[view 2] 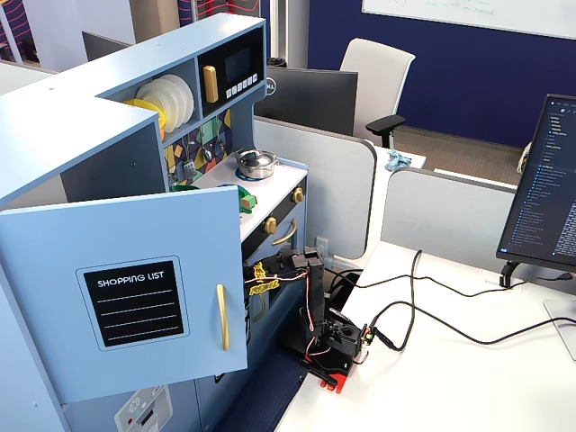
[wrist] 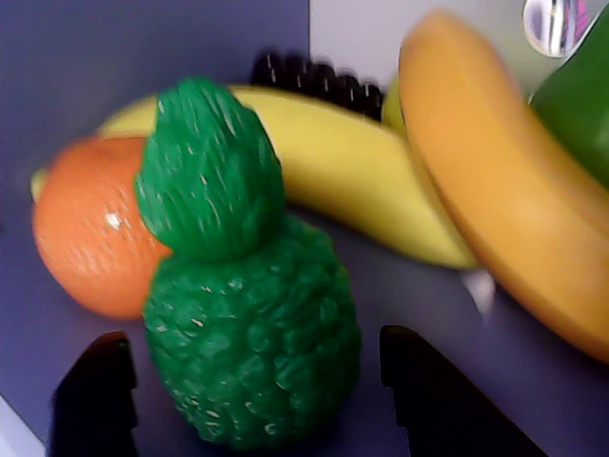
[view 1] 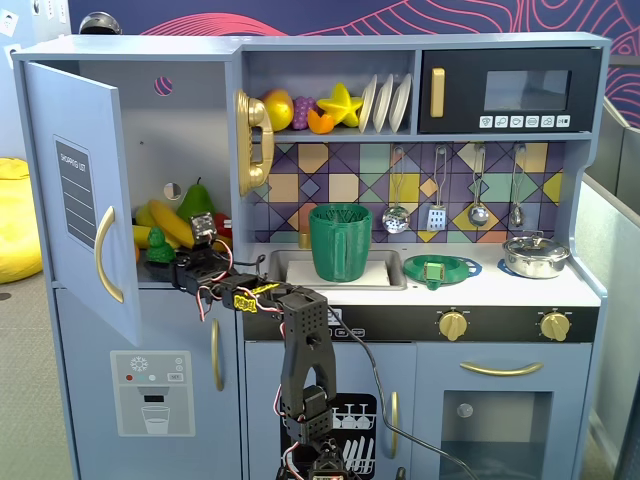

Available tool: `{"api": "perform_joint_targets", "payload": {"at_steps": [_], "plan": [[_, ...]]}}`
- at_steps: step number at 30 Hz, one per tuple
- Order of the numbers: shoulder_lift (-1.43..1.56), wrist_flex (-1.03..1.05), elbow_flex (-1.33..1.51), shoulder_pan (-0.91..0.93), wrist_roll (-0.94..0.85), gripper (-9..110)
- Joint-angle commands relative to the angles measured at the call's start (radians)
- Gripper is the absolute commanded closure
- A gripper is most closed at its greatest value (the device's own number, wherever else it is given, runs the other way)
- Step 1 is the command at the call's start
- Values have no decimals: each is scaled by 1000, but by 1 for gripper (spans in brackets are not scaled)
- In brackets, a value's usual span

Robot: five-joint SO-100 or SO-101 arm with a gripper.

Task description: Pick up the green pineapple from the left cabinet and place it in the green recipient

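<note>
Left cabinet (view 1: pixel 80 190) door swung open, shopping-list panel facing out. Green pineapple (view 1: pixel 158 246) upright on cabinet shelf, front left, orange (wrist: pixel 90 238) just behind it, bananas (wrist: pixel 381 200) and pear (view 1: pixel 196 200) further right. Jaws (wrist: pixel 257 390) spread wide, empty, one black tip either side of pineapple base in wrist view, not touching it. Arm (view 1: pixel 300 330) reaches leftward into cabinet. Green recipient (view 1: pixel 340 242) upright in sink, well right of cabinet. Green plate (view 1: pixel 442 269) on tabletop further right.
</note>
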Motion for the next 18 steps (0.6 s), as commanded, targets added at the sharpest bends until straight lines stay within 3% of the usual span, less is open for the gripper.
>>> {"api": "perform_joint_targets", "payload": {"at_steps": [1, 14, 18], "plan": [[-6, 54, -121, 12, -14, 78], [-175, 130, -367, 6, 9, 79], [-229, 161, -431, 12, 11, 85]]}}
